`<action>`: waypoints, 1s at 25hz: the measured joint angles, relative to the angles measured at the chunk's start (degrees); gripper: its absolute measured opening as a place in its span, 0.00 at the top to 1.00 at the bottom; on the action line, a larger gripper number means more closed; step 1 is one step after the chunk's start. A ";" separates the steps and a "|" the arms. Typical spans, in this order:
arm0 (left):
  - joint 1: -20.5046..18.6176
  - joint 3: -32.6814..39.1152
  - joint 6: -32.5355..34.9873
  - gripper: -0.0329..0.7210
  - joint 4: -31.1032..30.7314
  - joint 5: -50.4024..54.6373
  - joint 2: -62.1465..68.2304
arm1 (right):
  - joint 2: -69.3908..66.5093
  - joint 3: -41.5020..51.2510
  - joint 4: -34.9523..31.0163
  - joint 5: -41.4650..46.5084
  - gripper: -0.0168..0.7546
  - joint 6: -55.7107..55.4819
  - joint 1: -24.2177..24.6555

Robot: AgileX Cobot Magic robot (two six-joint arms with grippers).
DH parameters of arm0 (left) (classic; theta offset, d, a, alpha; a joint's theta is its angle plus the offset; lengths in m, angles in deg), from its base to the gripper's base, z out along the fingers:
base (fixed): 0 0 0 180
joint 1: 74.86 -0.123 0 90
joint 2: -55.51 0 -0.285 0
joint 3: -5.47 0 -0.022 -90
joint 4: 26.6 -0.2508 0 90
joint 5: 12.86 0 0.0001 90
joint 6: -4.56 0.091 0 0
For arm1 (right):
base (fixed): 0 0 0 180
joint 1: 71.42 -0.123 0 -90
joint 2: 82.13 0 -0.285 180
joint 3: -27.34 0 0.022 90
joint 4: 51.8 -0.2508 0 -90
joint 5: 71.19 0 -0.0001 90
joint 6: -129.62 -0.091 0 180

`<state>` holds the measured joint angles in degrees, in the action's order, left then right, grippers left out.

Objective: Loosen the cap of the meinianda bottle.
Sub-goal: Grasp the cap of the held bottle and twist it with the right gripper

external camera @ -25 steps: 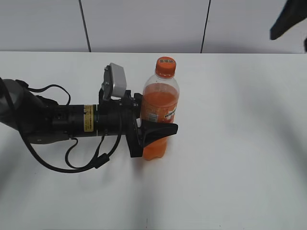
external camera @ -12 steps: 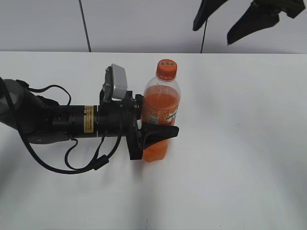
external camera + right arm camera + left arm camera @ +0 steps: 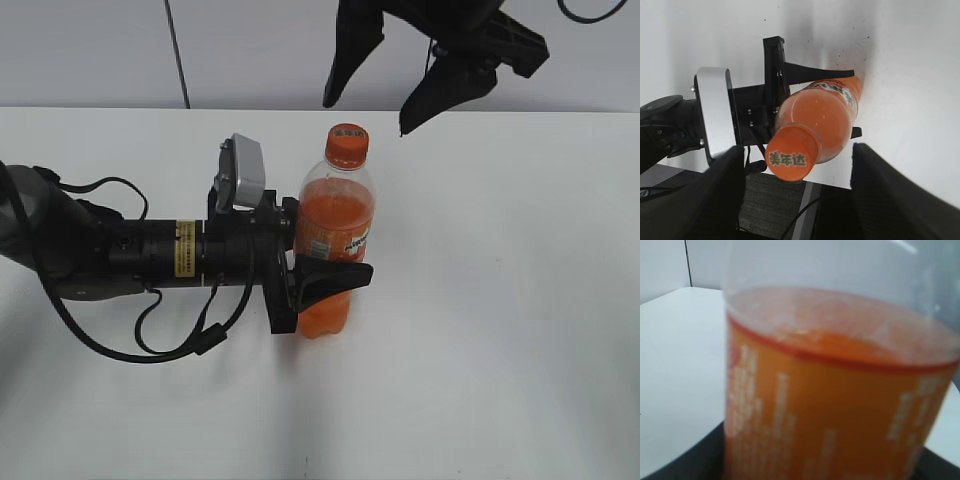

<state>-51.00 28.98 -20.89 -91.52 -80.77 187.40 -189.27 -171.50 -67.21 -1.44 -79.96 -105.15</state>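
Note:
The meinianda bottle stands upright on the white table, orange liquid inside, orange label round its middle. Its orange cap is on the neck. My left gripper reaches in from the left and is shut on the bottle's lower body; the bottle fills the left wrist view. My right gripper hangs open above and behind the cap, not touching it. In the right wrist view the cap with green characters sits between the spread fingers, and the right gripper is open above it.
The left arm with its cables lies across the table's left side. A grey wall with dark seams runs behind the table's far edge.
My right gripper has come down and leftward from the upper right and now hangs open just above the cap. The left gripper and bottle have stayed put.

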 joint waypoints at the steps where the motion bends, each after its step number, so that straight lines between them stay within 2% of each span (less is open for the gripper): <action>1: 0.00 0.00 0.00 0.40 0.00 0.00 0.00 | 0.00 0.00 0.00 0.00 0.34 -0.29 -0.36; 20: 0.00 0.00 0.00 0.40 0.05 0.00 0.00 | -3.26 -0.08 0.50 0.06 0.34 -0.95 -2.08; 25: 0.00 0.00 0.00 0.40 0.05 0.00 0.00 | -3.26 -0.08 0.57 0.06 0.43 -1.03 -2.08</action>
<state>-51.00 28.98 -20.89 -91.46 -80.77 187.40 -192.53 -171.57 -66.64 -1.38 -81.00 -107.23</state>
